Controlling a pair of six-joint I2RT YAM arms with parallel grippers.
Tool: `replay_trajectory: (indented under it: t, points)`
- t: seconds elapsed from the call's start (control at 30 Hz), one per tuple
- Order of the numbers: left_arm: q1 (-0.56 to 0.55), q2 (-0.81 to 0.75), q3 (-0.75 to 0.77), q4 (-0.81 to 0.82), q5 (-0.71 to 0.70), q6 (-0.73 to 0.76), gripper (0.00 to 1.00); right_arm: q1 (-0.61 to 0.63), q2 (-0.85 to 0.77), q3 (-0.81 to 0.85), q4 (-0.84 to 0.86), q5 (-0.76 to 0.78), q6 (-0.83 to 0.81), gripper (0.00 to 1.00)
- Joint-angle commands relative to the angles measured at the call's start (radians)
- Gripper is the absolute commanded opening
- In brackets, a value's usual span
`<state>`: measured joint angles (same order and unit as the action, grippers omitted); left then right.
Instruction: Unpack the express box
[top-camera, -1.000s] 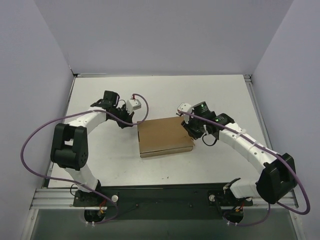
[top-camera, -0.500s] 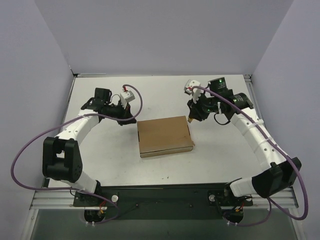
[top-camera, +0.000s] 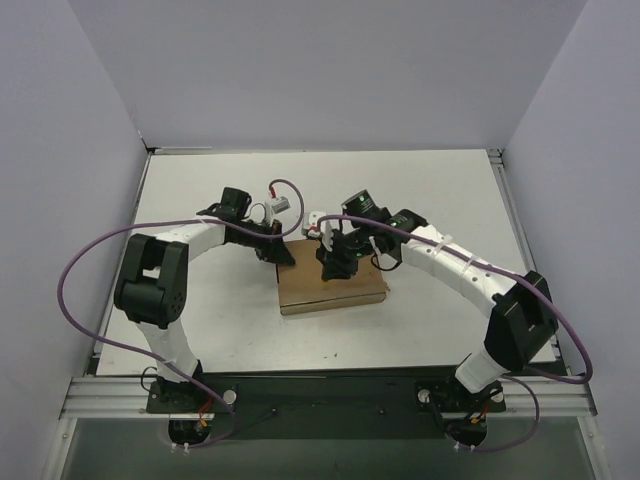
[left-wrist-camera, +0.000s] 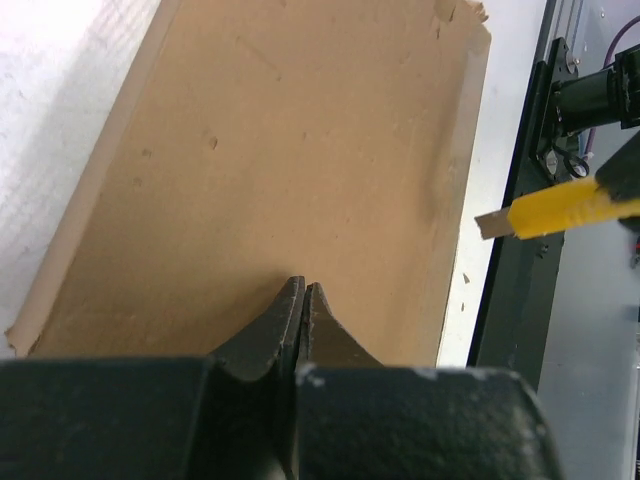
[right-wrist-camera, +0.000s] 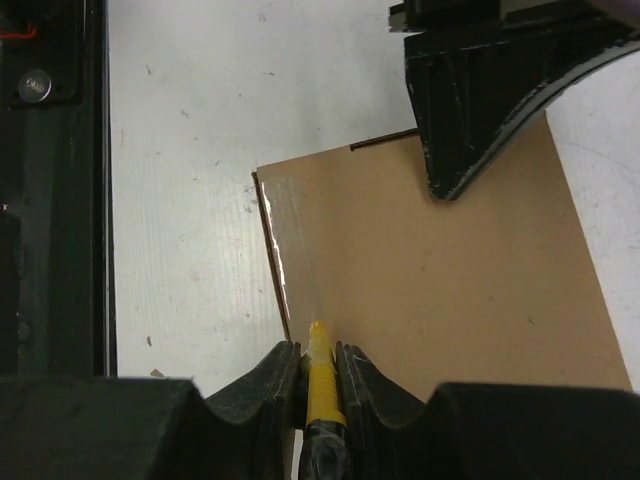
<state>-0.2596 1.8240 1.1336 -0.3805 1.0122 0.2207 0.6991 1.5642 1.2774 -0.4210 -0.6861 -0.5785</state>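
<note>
The express box (top-camera: 345, 282) is a flat brown cardboard mailer lying closed in the middle of the table. My left gripper (top-camera: 284, 254) is shut and empty, its tips pressed on the box's far-left corner; the left wrist view shows the tips (left-wrist-camera: 302, 286) against the lid (left-wrist-camera: 300, 150). My right gripper (top-camera: 335, 264) is over the lid, shut on a yellow-handled cutter (right-wrist-camera: 322, 375). The cutter's tip is in the air above the lid (right-wrist-camera: 440, 270) close to one edge. The cutter also shows in the left wrist view (left-wrist-camera: 560, 210).
White table (top-camera: 200, 300) with grey walls on three sides. The black base rail (top-camera: 320, 392) runs along the near edge. My left gripper's fingers (right-wrist-camera: 480, 100) hang over the box's far corner in the right wrist view.
My right arm has swung in from the back right and brought the cutter over the box lid. My left gripper has moved right onto the box's far-left corner.
</note>
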Motion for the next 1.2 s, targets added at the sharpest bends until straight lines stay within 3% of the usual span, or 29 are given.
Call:
replay_trajectory:
  t: [0.0,0.2,1.17]
  points:
    - [0.016,0.012,-0.006,-0.009,0.052,0.02,0.0,0.071,-0.039,-0.042,0.159,0.034,0.067,0.0]
    - [0.016,0.017,-0.029,0.018,0.052,0.011,0.0,0.117,-0.059,-0.105,0.22,0.054,0.1,0.0]
    - [0.017,0.02,-0.041,0.043,0.023,-0.001,0.0,0.128,-0.056,-0.118,0.177,0.028,0.083,0.0]
